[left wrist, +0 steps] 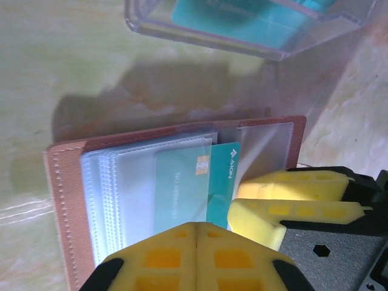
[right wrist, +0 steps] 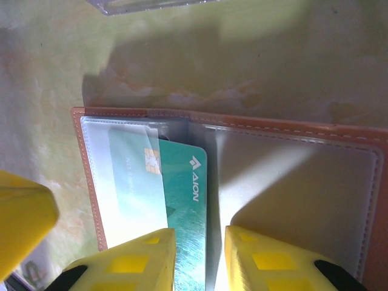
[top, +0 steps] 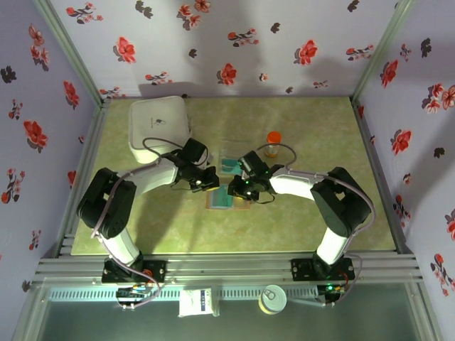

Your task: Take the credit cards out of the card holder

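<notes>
card holder (right wrist: 291,127) lies open and flat about mid-desk (top: 142,227). The clear tray (left wrist: 254,42) with teal cards in it sits just on its far-edge side. One teal credit card (right wrist: 182,182) is half out of its clear sleeve pocket, free end over the fold

step in hand, my read: draw that card the rest of the way out. To do it well:
- pinch only the bare end of the card, not the sleeve film
- pull flat and straight along the pocket, toward the fold
- no lift until the chip end clears the film
- holder looks light, so pin the sleeve stack or the whole thing drags

right claw (right wrist: 200,233): fingers a narrow gap apart, tips down at the card's free edge, one over the card, the other over the empty leaf. Not clamped as far as I can see; can't tell if it bears on the card

left claw (left wrist: 195,233): fingers together, nothing between them, tips over the sleeve-stack side. Looks like a hold-down, contact not certain
</notes>
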`<state>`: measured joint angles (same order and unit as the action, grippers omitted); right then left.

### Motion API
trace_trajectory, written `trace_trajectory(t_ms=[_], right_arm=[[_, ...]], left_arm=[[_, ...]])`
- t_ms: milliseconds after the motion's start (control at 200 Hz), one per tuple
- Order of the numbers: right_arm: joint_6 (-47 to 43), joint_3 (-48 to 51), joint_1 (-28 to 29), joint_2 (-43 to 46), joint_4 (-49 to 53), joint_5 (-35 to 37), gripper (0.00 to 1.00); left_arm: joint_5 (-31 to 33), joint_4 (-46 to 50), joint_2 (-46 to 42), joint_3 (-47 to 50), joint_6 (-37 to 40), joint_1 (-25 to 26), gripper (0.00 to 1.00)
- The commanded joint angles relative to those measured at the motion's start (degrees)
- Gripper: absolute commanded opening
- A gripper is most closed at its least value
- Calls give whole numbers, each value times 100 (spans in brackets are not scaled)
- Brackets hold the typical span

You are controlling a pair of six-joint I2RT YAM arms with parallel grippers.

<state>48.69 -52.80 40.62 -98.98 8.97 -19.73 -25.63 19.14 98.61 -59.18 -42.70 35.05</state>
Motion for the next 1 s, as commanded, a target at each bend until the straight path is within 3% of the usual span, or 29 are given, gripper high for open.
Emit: trace_trajectory(t_ms=[0,380,995], right_arm=[[140,134,-63,79,-272,-142,29],[452,531,-169,-11,-1185,-567,27],[594,656,-186,-109,-1791,-882,17]], left_arm=[[-253,-42,228,-76,-58,38,3],[397,660,405,-103,393,113,1],[445,719,500,-138,444,109,1]])
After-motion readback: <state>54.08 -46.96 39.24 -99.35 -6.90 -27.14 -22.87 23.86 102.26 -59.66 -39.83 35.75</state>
